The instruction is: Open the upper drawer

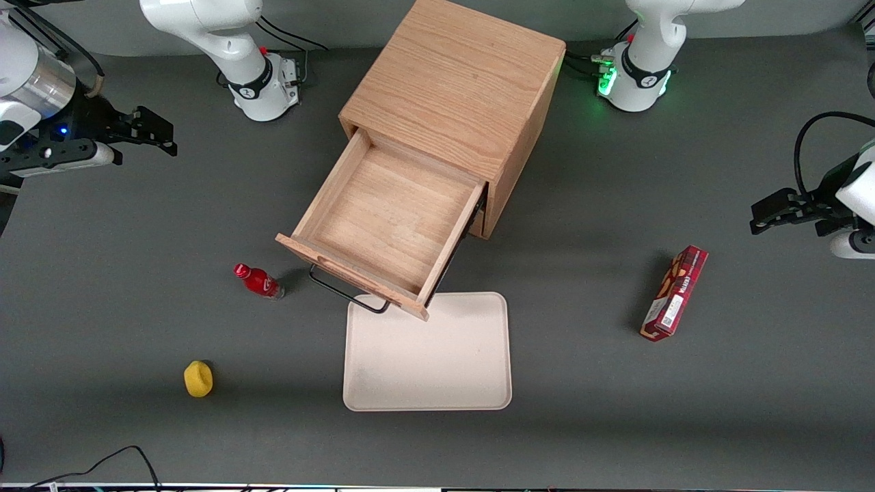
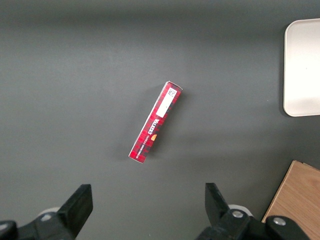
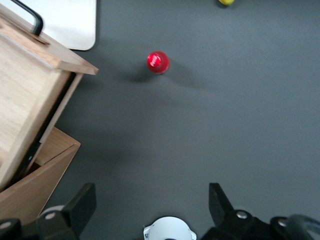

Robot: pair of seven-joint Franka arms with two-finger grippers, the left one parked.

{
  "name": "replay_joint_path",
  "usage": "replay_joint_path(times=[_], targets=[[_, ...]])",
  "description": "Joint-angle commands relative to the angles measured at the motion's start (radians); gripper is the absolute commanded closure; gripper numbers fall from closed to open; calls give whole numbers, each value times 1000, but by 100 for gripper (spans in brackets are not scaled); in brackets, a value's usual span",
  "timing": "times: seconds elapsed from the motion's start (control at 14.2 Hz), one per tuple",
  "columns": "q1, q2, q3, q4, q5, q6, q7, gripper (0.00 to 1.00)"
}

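One drawer, the upper drawer [image 1: 389, 222], is seen drawn well out of the oak cabinet [image 1: 454, 89], its empty wooden floor exposed and its black wire handle [image 1: 345, 292] hanging over the edge of the cream tray [image 1: 472, 383], which lies nearer the front camera. So far extended, the drawer can be judged to be open already, and the task is probably finished or nearly so. The gripper [image 1: 156, 133] is held at the working arm's end of the table, well apart from the cabinet and raised above the mat, with its fingers spread and nothing between them; in the right wrist view the two black fingertips [image 3: 82, 202] are seen wide apart over bare grey mat, which fits a claw that is released and parked clear so that the drawer's travel is not obstructed. From that claw the drawer lies sideways toward the middle of the table, with its handle nearer the front camera than the claw. A small red bottle [image 1: 258, 281] stands just beside the handle, and a yellow object [image 1: 198, 378] lies nearer the camera again. A red box [image 1: 675, 292] rests toward the parked arm's end.
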Motion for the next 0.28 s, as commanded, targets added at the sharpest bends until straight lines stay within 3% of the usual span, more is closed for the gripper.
replay_joint_path(times=[0.0,0.21], targets=[[8,99,-23,116,-20,-47,65,0],[7,151,-28,193,-19,-97,72,0]])
